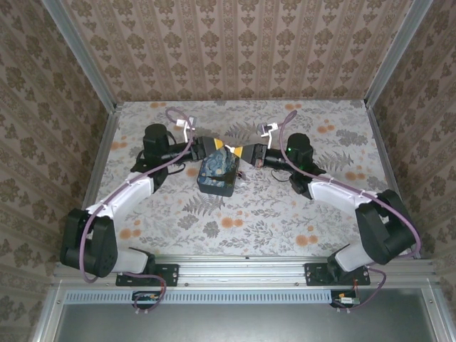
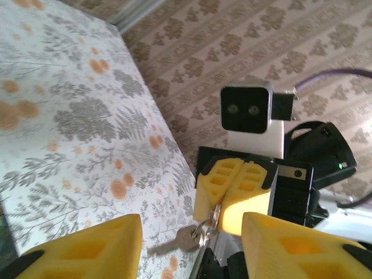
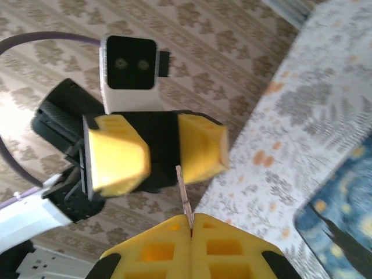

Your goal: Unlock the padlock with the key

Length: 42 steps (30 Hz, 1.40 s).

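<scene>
A dark-blue box with yellow swirls lies on the floral table below both grippers; its corner also shows in the right wrist view point(image 3: 340, 226). My right gripper point(image 3: 190, 220) is shut on the ring end of the key point(image 3: 185, 195), whose thin blade sticks out edge-on. Seen from the left wrist, the key point(image 2: 174, 244) hangs from the right gripper point(image 2: 241, 189), blade pointing left. My left gripper point(image 2: 190, 232) stands open around the key without touching it. From above, the left gripper point(image 1: 222, 147) and right gripper point(image 1: 242, 152) meet tip to tip.
The floral tablecloth point(image 1: 235, 214) covers the table, and wallpapered walls point(image 1: 235, 43) close it in at the back and sides. A metal rail point(image 1: 242, 263) with both arm bases runs along the near edge. Purple cables loop over each arm.
</scene>
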Available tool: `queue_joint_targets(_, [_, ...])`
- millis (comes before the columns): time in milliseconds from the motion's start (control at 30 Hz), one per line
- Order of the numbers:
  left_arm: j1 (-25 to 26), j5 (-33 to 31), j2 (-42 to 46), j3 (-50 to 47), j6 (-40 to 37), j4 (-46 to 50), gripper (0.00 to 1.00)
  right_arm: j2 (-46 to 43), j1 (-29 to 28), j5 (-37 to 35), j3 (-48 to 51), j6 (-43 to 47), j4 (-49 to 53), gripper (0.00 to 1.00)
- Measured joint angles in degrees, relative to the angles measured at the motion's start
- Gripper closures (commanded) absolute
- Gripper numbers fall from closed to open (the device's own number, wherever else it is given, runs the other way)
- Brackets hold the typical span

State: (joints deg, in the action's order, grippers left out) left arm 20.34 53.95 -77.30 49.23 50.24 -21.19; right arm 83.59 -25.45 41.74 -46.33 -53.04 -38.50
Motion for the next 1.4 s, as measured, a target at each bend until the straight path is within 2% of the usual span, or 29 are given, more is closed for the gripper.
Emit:
queue_joint_targets(133, [-1.2,-2.3,1.6,0.3,-4.0,7.6,0.48,-3.5,3.3,-0.3,0.1,5.8,10.2,1.00])
queue_joint_targets(233, [0.8,-7.6,1.6,3.0,-11.8,19.5,0.50,-6.0,6.0,-0.9,0.2,10.4,17.5,1.00])
queue_joint_targets(367, [9.6,-19.5,0.1,12.3,-28.8,37.4,0.45,-7.6,10.0,-1.6,0.2,16.2,27.7,1.00])
queue_joint_targets(467, [16.0,-26.2,-3.4,20.8,-41.6,47.0,0.40,-7.6,13.5,-2.9,0.1,19.8,35.5,1.00])
queue_joint_targets(667, [25.4,-37.4,-15.5,32.8,-65.4,59.7,0.37,-7.8,19.8,-4.1,0.1,22.9,45.0,1.00])
queue_joint_targets(800, [28.6,-43.9,-25.7,38.2,-77.4,66.2,0.34,-9.5,23.5,-5.9,1.8,22.7,47.1,1.00])
queue_joint_targets(933, [29.0,-47.5,-33.7,43.9,-84.9,70.8,0.28,-12.3,25.2,-8.0,5.2,21.1,47.6,1.00])
queue_joint_targets(1067, [30.3,-52.6,-40.7,51.4,-89.6,75.1,0.27,-15.4,25.2,-9.9,8.1,19.2,47.8,1.00])
queue_joint_targets(1200, [31.8,-57.2,-49.1,60.7,-91.6,78.9,0.26,-18.1,25.3,-12.1,9.8,17.4,47.8,1.00])
queue_joint_targets(1400, [32.1,-61.3,-55.6,66.0,-92.9,84.1,0.25,-22.1,26.8,-15.4,13.1,15.7,48.2,1.00])
